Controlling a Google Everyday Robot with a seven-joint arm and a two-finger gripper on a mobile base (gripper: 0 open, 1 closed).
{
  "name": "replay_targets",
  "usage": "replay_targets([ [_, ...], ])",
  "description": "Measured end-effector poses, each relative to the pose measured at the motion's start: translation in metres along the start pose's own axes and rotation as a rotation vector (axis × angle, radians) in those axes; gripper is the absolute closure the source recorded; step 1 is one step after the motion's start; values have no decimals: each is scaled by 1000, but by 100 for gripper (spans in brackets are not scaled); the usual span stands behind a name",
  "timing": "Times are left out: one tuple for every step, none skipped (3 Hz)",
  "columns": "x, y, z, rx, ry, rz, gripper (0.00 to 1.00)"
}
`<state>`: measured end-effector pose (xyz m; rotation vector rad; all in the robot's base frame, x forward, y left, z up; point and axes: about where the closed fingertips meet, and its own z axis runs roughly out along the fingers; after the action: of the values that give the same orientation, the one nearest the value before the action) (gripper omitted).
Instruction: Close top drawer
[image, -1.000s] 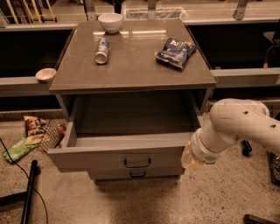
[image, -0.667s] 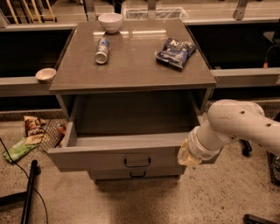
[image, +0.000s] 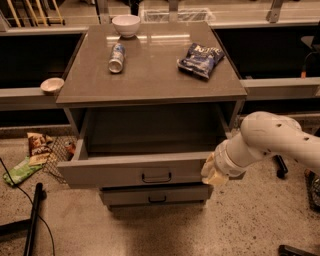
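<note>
Grey laminate covers the cabinet, and its top drawer (image: 135, 170) stands pulled far out toward the camera, its interior open to view and showing nothing inside. The drawer front carries 1 small dark loop handle (image: 156, 177) at its centre. Below it sits the bottom drawer (image: 155, 196), pushed in, with the same kind of handle.

The end effector (image: 212, 172) is a cream-coloured piece at the tip of the white arm (image: 270, 140), which reaches in from the right edge of the view. It sits at the right end of the top drawer's front panel, touching or just beside that corner, well to the right of the handle. Whether the end effector is apart or together cannot be told, since the wrist hides it.

On the worktop (image: 150, 85) above the drawer lie 3 things: a white bowl (image: 126, 25) at the back, a can (image: 116, 57) on its side just in front of it, and a dark blue snack bag (image: 201, 60) toward the right. A small dish (image: 52, 85) rests on the ledge to the left of the cabinet. On the speckled floor at the left are a snack packet (image: 37, 144), a green packet (image: 19, 171) and a wire basket (image: 60, 152) beside the open drawer's left corner.
</note>
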<state>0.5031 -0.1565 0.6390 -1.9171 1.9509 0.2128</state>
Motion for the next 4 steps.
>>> replay_targets([
  [3, -7, 2, 7, -19, 6, 4],
  [5, -13, 4, 5, -31, 7, 0],
  [6, -22, 9, 1, -38, -2, 19],
  [7, -38, 11, 10, -38, -1, 42],
])
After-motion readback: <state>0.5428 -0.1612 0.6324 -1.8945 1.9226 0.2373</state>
